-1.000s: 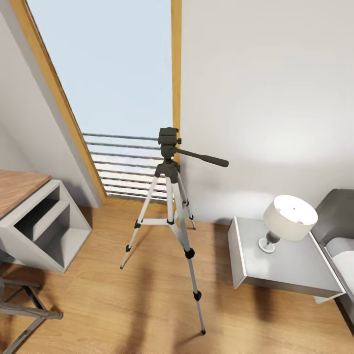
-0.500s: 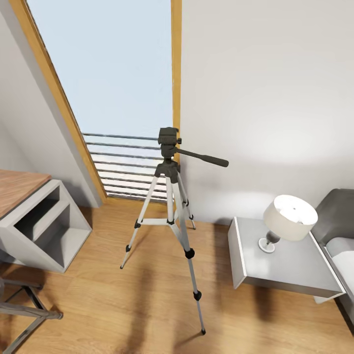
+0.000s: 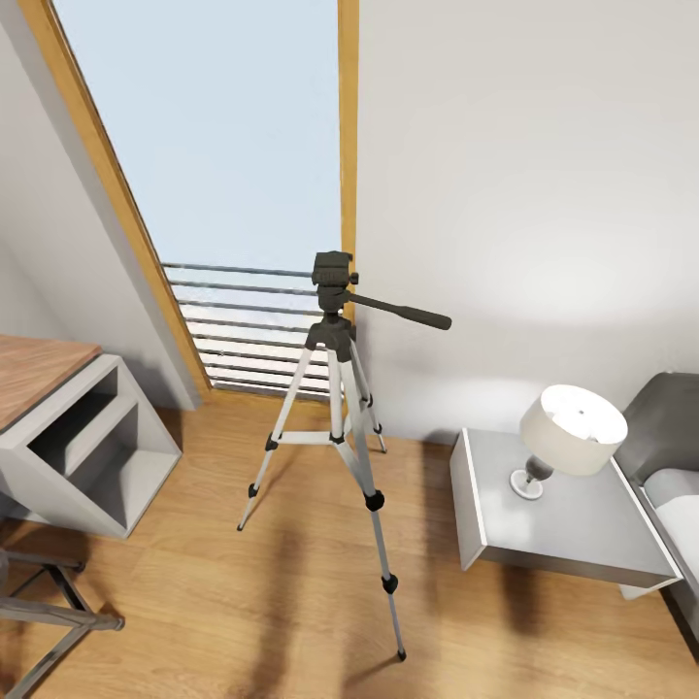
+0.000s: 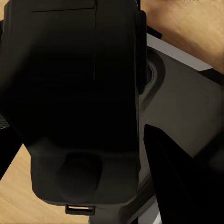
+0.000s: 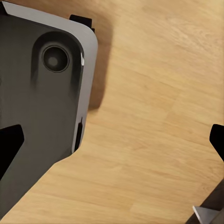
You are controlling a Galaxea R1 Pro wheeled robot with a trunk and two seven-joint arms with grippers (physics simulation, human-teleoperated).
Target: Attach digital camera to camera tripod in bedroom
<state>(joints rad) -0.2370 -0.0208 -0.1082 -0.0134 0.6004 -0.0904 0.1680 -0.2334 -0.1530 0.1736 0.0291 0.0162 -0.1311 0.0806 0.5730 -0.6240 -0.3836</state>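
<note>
**Tripod centre frame, camera clamped in your left claw**

Your left claw (image 4: 93,116) is clamped on the digital camera (image 4: 79,93), a matte black, rigid, probably light box; keep holding its flat sides. The camera tripod (image 3: 335,408) stands centre frame, slim-legged and likely tippy. Your right claw (image 5: 112,140) is spread apart over wood floor.

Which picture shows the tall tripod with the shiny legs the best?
The head view: the camera tripod stands whole on the wood floor, by the window. The left wrist view has a black boxy thing close up; the right wrist view has floor and the robot's base.
</note>
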